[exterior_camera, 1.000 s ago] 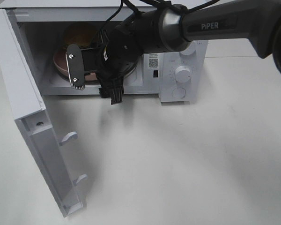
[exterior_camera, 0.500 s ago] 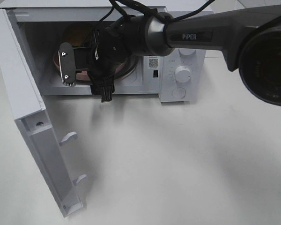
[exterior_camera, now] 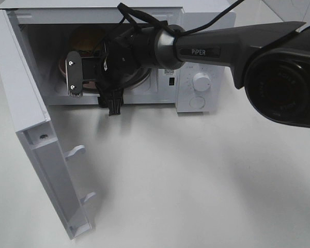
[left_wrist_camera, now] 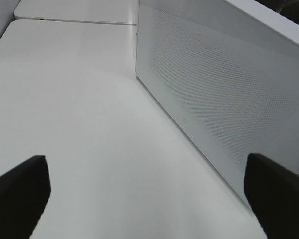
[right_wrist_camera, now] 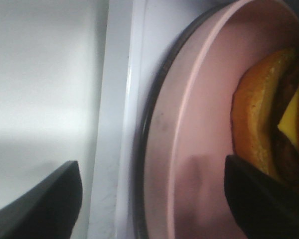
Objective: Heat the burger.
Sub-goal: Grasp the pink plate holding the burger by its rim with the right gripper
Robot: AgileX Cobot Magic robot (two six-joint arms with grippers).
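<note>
exterior high: looks steeply down from above onto the white table (exterior_camera: 196, 181) and the open microwave (exterior_camera: 201, 82).
left wrist: sits raised, facing along the table beside the microwave door's (left_wrist_camera: 224, 99) mesh face.
right wrist: very near, at the pink plate (right_wrist_camera: 189, 149) in the microwave's mouth.
shared: microwave, table.

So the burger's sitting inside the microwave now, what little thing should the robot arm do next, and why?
Probably close the right gripper on the plate's rim. The burger already sits on the pink plate inside, and the gripper's jaws stand open around the plate's rim, holding nothing. The door hangs wide open and can't swing shut while the arm reaches through the opening.
</note>
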